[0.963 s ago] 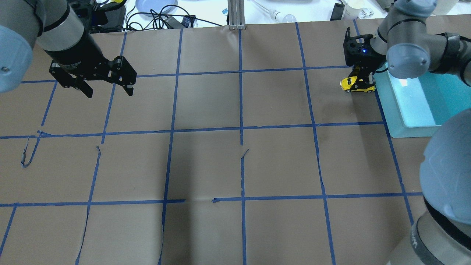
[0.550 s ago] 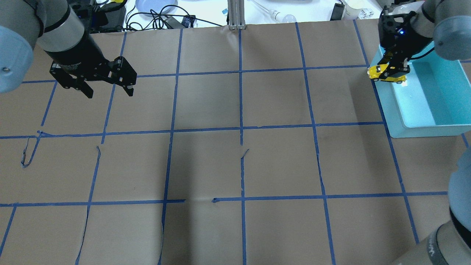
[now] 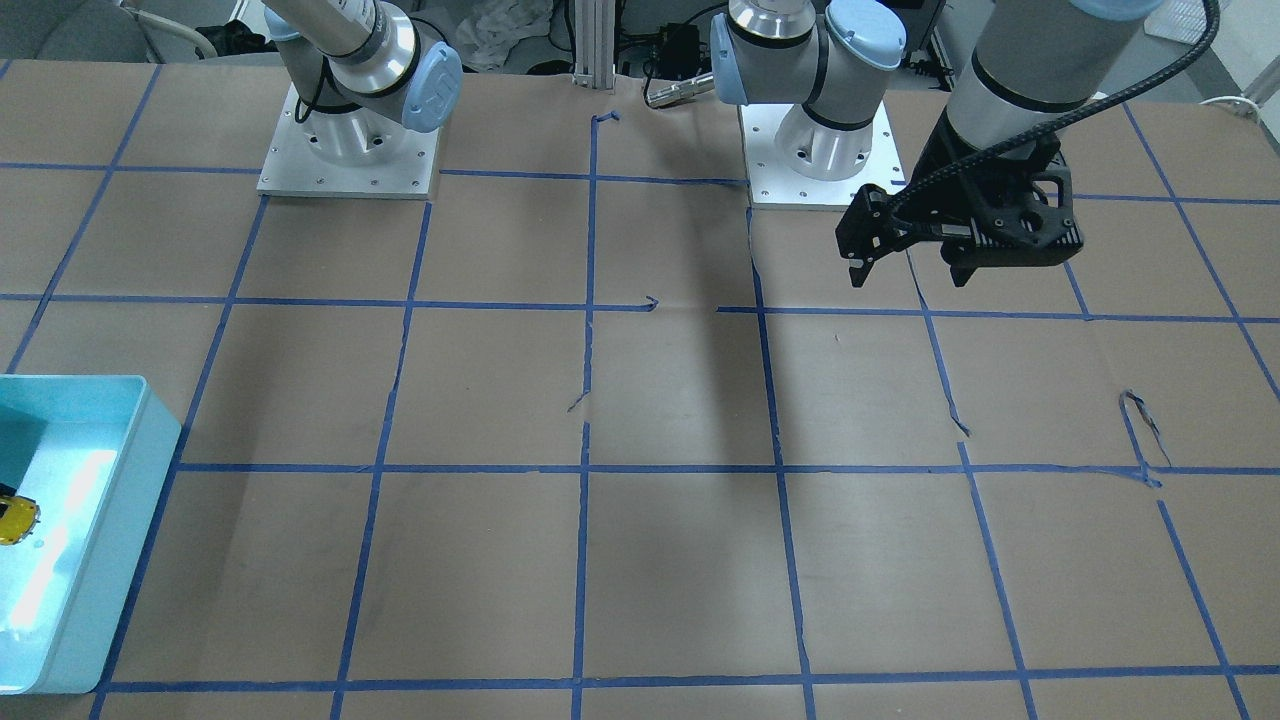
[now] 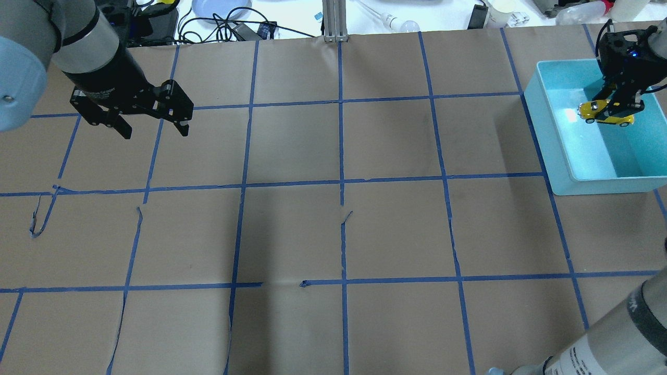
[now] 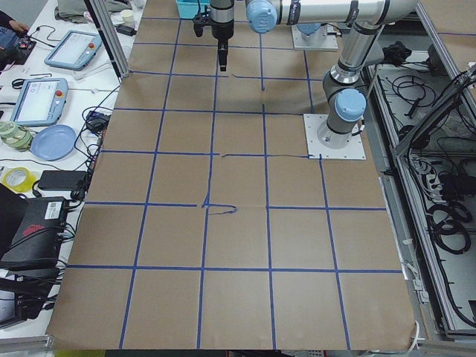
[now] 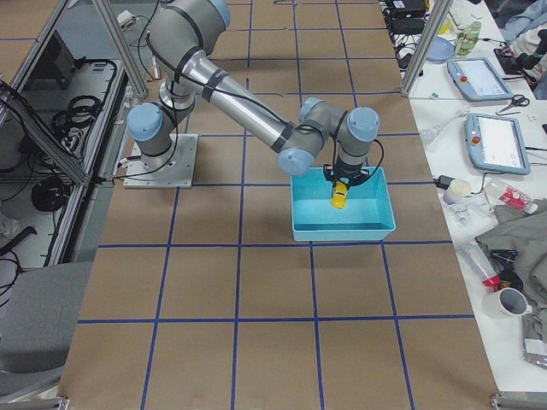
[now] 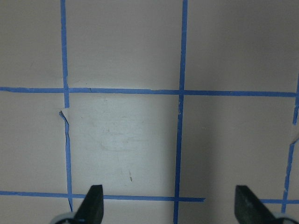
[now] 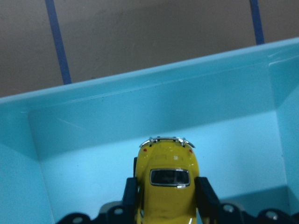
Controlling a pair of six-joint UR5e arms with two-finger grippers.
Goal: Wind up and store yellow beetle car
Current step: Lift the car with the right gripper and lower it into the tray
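Note:
The yellow beetle car [image 4: 604, 112] hangs inside the teal bin [image 4: 594, 185] at the table's far right, held by my right gripper [image 4: 610, 109]. The right wrist view shows the car [image 8: 168, 182] clamped between the two fingers [image 8: 131, 196], roof up, above the bin's floor [image 8: 93, 172]. I cannot tell whether its wheels touch the floor. The car also shows at the front-facing view's left edge [image 3: 14, 522] and in the exterior right view [image 6: 339, 197]. My left gripper [image 4: 155, 133] hangs open and empty above the far-left table; its fingertips [image 7: 93, 201] stand wide apart.
Brown paper with a blue tape grid covers the table [image 4: 338, 208]; tape is torn and lifted at several spots [image 4: 39, 219]. An aluminium post [image 4: 333, 21] stands at the far edge, with cables, a blue plate [image 4: 219, 8] and a bulb behind it.
My right gripper has carried the car rightward from beside the bin's left wall, over the rim, to inside the bin. The left arm has not moved.

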